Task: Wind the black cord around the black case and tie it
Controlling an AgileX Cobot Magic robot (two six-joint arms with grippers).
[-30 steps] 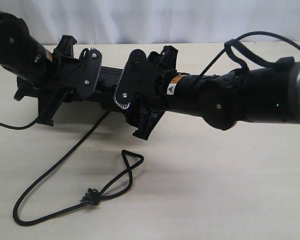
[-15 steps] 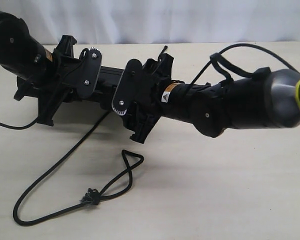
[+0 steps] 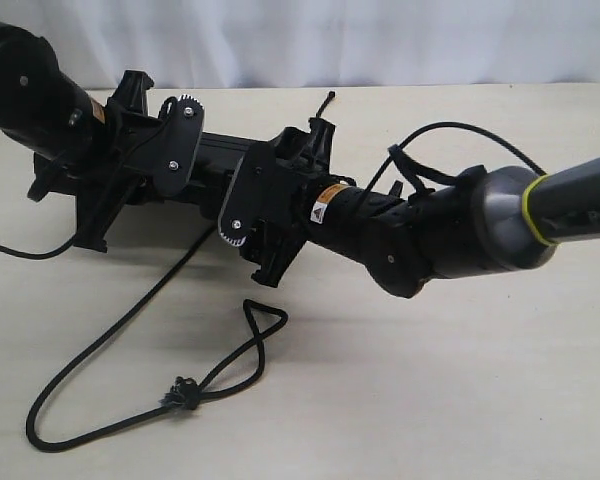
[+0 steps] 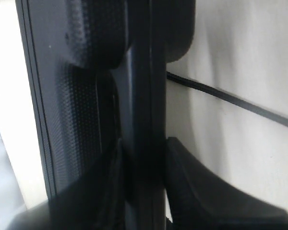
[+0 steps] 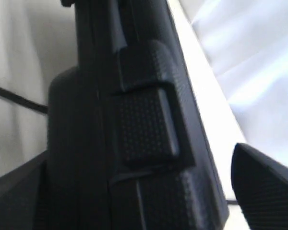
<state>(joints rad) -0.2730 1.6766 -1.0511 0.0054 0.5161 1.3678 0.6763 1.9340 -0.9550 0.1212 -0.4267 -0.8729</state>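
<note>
The black case point(image 3: 215, 165) is held off the beige table point(image 3: 430, 380) between my two arms, standing on edge. My left gripper point(image 3: 145, 165) is shut on the case's thin rim point(image 4: 144, 96), with one finger point(image 4: 197, 191) pressed against each side. My right gripper point(image 3: 265, 195) is open and straddles the other end of the case point(image 5: 144, 120); one finger point(image 5: 264, 187) stands clear of it with a bright gap. The black cord point(image 3: 130, 310) runs from under the case across the table to a loop with a small knot point(image 3: 185, 393). Its strand also shows in both wrist views, cord point(image 4: 230, 98) and cord point(image 5: 14, 98).
A white curtain point(image 3: 380, 40) closes off the back of the table. A thin robot cable point(image 3: 10, 250) lies on the table at the left, and another cable point(image 3: 460, 130) arcs above the right arm. The cord's loop point(image 3: 265, 320) lies in front of the case.
The right arm has swung left and dipped lower, carrying its open gripper further over the case. The left arm, the case and the cord on the table have stayed put.
</note>
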